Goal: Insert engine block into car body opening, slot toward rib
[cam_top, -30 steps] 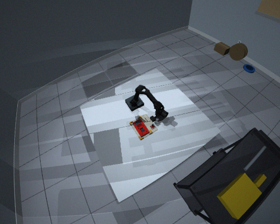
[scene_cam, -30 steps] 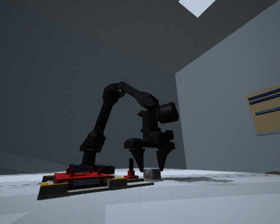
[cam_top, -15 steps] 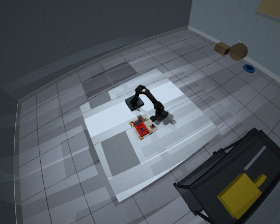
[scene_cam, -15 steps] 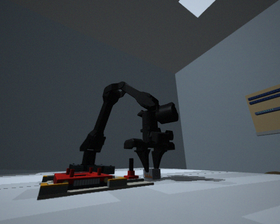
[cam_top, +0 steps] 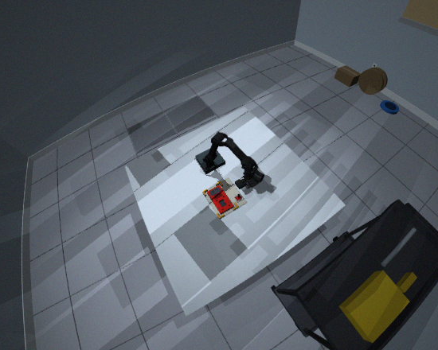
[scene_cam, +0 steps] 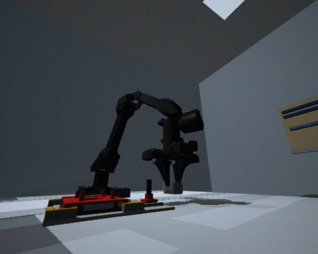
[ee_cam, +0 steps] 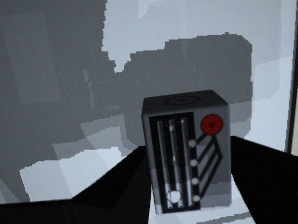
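The engine block (scene_cam: 173,189) (ee_cam: 215,170) is a grey box with a striped slot panel and a red disc on its top face. My gripper (scene_cam: 173,185) (ee_cam: 186,150) is shut on it, one black finger on each side, and holds it a little above the surface, just beyond the board's end. In the top view the arm hides the block. The red car body (cam_top: 224,209) (scene_cam: 71,202) lies in its yellow-and-dark corner holders on the pale board. Dark recesses show in its top; I cannot tell the rib's side.
The pale board (cam_top: 231,192) (scene_cam: 160,208) carries a red base with an upright black post (scene_cam: 148,186), between car body and gripper. It also shows in the top view. A black cart (cam_top: 324,278) with a yellow object (cam_top: 373,308) stands at the lower right.
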Robot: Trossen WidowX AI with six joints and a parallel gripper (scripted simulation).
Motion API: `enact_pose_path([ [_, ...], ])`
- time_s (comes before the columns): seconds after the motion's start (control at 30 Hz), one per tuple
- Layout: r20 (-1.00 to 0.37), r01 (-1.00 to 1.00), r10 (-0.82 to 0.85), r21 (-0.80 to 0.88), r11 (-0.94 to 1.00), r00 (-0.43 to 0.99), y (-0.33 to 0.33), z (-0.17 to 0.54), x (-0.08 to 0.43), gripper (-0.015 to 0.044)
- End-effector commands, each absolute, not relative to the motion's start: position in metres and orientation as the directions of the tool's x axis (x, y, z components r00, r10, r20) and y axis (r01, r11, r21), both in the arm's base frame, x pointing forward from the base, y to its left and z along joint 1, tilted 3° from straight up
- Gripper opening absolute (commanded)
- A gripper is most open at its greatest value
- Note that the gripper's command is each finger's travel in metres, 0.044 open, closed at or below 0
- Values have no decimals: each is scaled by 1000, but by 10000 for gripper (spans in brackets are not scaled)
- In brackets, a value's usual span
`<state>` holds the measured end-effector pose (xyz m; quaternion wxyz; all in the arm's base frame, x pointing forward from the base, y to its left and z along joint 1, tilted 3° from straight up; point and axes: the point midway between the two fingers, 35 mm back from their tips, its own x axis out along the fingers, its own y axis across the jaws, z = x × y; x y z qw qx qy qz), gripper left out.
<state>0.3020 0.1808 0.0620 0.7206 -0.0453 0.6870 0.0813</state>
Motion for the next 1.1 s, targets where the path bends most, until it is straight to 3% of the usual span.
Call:
enact_pose_path([
  [0.0,-996,-180,66,56,982,52,184,78,305,0],
  [1.07,-996,-180,66,55,982,52,176,161,302,0],
])
